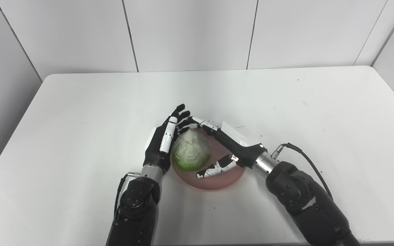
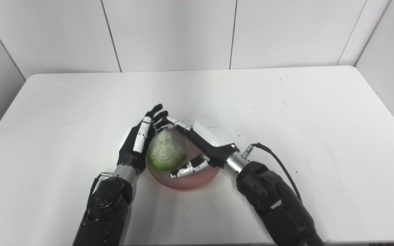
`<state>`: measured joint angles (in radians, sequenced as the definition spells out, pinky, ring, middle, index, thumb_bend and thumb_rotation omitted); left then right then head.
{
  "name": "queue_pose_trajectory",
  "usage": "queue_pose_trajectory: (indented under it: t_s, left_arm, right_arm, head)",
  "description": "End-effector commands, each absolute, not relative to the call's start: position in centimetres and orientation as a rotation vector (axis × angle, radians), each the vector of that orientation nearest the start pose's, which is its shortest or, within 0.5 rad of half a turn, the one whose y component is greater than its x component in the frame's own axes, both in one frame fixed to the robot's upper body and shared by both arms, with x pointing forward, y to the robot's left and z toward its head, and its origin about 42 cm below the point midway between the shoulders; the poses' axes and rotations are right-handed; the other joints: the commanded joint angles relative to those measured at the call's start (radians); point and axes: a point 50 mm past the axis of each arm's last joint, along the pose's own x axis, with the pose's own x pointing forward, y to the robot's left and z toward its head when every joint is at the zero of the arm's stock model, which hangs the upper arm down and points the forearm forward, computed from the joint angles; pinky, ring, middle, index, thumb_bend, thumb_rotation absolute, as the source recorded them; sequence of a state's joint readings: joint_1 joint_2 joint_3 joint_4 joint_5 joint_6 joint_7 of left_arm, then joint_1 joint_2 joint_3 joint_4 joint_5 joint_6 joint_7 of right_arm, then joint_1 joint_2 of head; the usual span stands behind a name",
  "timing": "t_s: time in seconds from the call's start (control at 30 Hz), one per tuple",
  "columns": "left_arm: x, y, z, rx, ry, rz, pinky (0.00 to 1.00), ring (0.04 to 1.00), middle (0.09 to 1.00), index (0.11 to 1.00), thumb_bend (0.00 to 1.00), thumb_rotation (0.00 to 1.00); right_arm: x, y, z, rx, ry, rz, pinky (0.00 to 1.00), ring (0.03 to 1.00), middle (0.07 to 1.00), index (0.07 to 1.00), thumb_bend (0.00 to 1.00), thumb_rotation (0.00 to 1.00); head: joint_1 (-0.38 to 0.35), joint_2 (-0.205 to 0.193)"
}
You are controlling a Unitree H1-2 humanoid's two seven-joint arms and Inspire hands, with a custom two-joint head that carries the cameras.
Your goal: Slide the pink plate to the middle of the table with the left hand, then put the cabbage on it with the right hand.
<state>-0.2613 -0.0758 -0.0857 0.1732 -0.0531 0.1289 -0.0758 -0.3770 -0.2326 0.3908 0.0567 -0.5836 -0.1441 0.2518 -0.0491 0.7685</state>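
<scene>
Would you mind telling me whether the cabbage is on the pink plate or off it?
On it. The cabbage sits on the pink plate, toward its left side, between the left hand and the right hand.

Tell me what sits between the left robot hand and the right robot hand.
The cabbage, on the pink plate, sits between the left robot hand and the right robot hand. Both eye views show it.

The cabbage (image 1: 191,151) sits on the pink plate (image 1: 214,179), left hand (image 1: 164,138) and right hand (image 1: 229,145) flanking it.
</scene>
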Motion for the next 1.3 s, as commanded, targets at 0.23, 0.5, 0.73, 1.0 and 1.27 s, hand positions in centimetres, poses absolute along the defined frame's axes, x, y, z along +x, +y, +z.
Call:
queue_pose_trajectory:
  t_s: [0.23, 0.5, 0.73, 1.0, 1.27]
  left_arm:
    - [35.7, 12.9, 11.4, -0.099, 0.103, -0.26, 0.83, 0.851, 0.872, 0.873, 0.45, 1.0]
    - [35.9, 13.2, 11.3, -0.117, 0.108, -0.261, 0.84, 0.859, 0.876, 0.874, 0.43, 1.0]
    - [35.9, 13.9, 11.0, -0.139, 0.088, -0.25, 0.86, 0.874, 0.88, 0.872, 0.42, 1.0]
    - [35.0, 14.9, 11.1, -0.126, 0.017, -0.205, 0.88, 0.892, 0.903, 0.898, 0.44, 1.0]
    - [33.3, 15.8, 10.8, -0.084, -0.023, -0.186, 0.92, 0.923, 0.94, 0.938, 0.46, 1.0]
  right_arm:
    - [37.2, -14.4, 20.9, -0.98, -0.483, 0.586, 0.87, 0.981, 1.0, 1.0, 1.0, 0.5]
    - [36.7, -15.9, 24.0, -0.974, -0.548, 0.521, 0.82, 0.969, 1.0, 1.0, 1.0, 0.53]
    - [36.0, -18.5, 26.4, -0.743, -0.555, 0.307, 0.9, 0.993, 1.0, 1.0, 1.0, 0.63]
    - [35.0, -20.4, 22.4, -0.408, -0.317, 0.109, 0.94, 0.984, 1.0, 1.0, 1.0, 0.94]
    - [32.0, -19.9, 16.2, -0.192, -0.183, 0.12, 0.96, 0.994, 1.0, 1.0, 0.84, 1.0]
  head:
    - [-0.001, 0.0]
    - [-0.013, -0.009]
    - [-0.026, -0.027]
    - [-0.026, -0.041]
    - [-0.011, -0.046]
